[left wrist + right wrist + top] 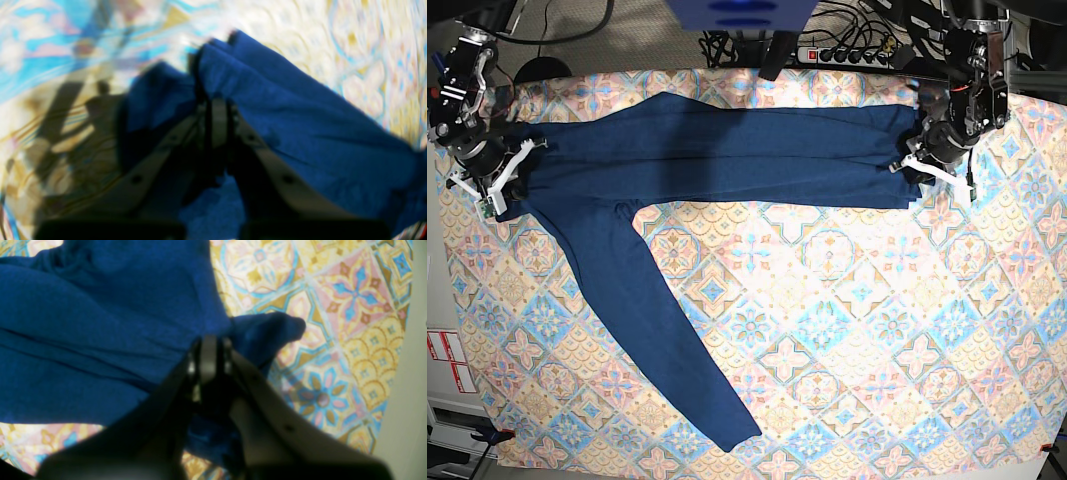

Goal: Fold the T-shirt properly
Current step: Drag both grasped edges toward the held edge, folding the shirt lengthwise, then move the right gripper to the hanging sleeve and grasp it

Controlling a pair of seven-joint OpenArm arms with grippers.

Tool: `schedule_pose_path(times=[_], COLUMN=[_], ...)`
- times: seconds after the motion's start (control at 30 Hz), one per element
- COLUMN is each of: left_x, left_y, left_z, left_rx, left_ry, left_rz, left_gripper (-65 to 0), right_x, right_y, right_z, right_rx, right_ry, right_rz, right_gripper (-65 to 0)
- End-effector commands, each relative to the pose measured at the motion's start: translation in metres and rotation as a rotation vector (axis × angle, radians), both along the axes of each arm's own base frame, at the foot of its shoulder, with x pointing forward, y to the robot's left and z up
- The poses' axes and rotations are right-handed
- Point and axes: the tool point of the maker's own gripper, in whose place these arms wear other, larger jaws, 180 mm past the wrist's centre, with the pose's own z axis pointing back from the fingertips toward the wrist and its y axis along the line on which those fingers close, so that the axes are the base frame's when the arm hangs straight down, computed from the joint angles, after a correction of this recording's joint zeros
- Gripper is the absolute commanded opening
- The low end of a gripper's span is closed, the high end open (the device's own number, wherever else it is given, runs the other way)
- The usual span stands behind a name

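Across the pastel tile-patterned tablecloth (827, 330), the dark navy-blue knit long-sleeved T-shirt (727, 150) lies folded lengthwise, one sleeve trailing. Left gripper (930, 166) and right gripper (495, 176) both clamp its ends. Sleeve and crosswise folds remain.

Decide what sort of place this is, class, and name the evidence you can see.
Probably a robotics lab or workshop bench, not a home: cables and hardware lie off the tablecloth's left edge, and two robot arms hold a T-shirt, the left gripper and right gripper at its ends.
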Motion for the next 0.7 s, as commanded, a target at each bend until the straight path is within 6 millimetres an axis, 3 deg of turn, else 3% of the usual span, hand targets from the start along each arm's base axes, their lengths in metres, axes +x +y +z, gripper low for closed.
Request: schedule_pose_path(times=[0.0, 0.13, 0.3, 0.5, 0.67], left_x=[0.005, 0.005, 0.005, 0.006, 0.006], left_y=[0.002, 0.000, -0.001, -0.001, -0.002], left_z=[0.006, 0.006, 0.006, 0.006, 0.006], left_rx=[0.012, 0.010, 0.004, 0.004, -0.001], left_ry=[-0.022, -0.020, -0.022, -0.025, -0.026], left_rz=[-0.013, -0.015, -0.013, -0.012, -0.010], left_gripper=[-56.8, -45.7, -42.5, -42.5, -42.7], right_x=[0.009, 0.008, -0.007, 0.014, 0.049], right_y=[-0.008, -0.008, -0.025, -0.025, -0.016], right_z=[0.014, 0.012, 0.000, 0.010, 0.030], right_rx=[-0.015, -0.022, -0.127, -0.140, -0.120], right_ry=[-0.048, -0.033, 0.083, 0.039, -0.050], right_rz=[0.000, 0.002, -0.010, -0.015, -0.018], right_gripper=[-64.3, -64.1, -55.7, -39.8, -34.7])
